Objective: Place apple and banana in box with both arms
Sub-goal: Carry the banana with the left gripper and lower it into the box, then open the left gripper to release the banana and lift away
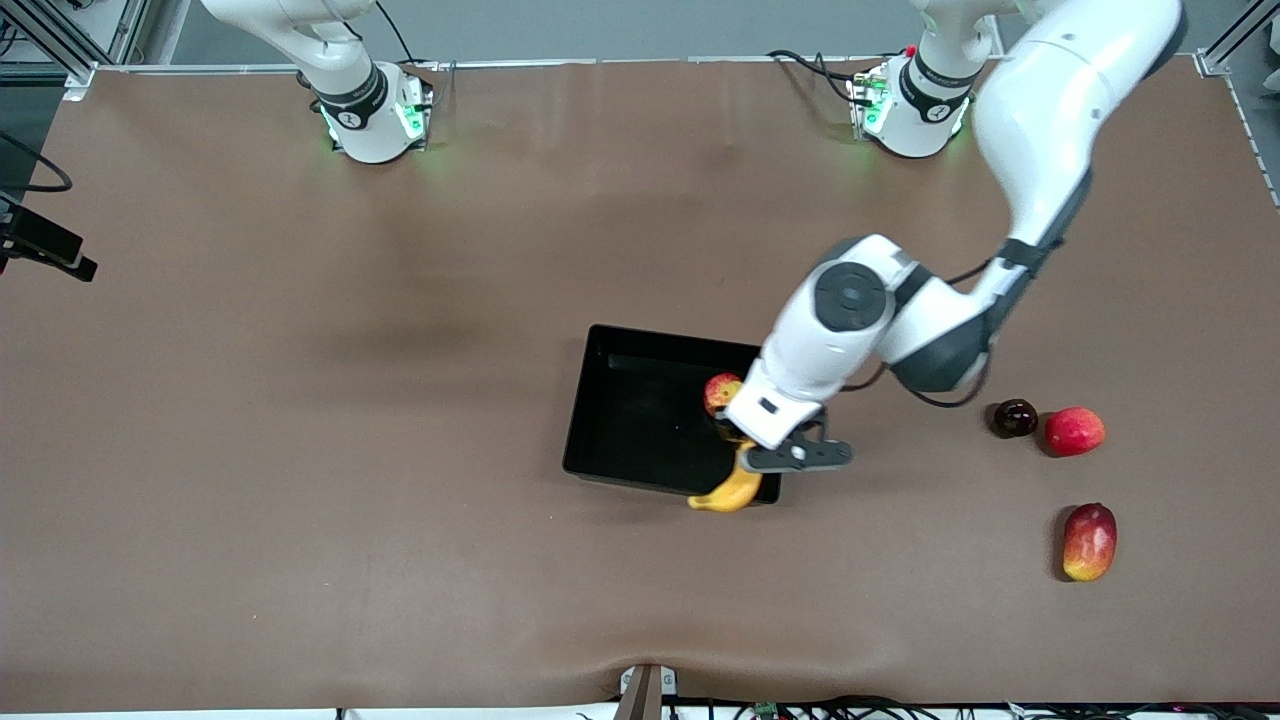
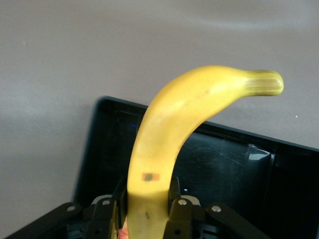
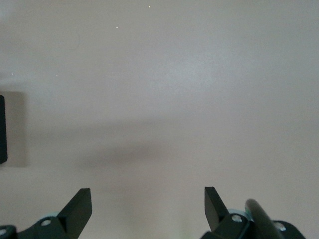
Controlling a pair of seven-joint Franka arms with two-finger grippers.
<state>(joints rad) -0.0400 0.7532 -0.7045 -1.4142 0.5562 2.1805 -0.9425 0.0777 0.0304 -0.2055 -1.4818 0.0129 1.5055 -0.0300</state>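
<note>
My left gripper (image 1: 748,452) is shut on the yellow banana (image 1: 733,490) and holds it over the corner of the black box (image 1: 640,425) that is nearest the front camera, toward the left arm's end. The banana's free end sticks out past the box's near wall. In the left wrist view the banana (image 2: 169,129) stands up between the fingers of my left gripper (image 2: 147,189), above the box (image 2: 224,164). The apple (image 1: 721,392) lies in the box, beside the left wrist. My right gripper (image 3: 148,199) is open and empty over bare table, with a box edge (image 3: 2,129) at the side; it is partly in the front view, at the left edge.
Toward the left arm's end of the table lie a dark round fruit (image 1: 1014,418), a smooth red-pink round fruit (image 1: 1075,431) and, nearer the front camera, an oblong red-yellow mango (image 1: 1089,541). The black device (image 1: 45,245) over the table edge at the right arm's end is my right gripper, held high.
</note>
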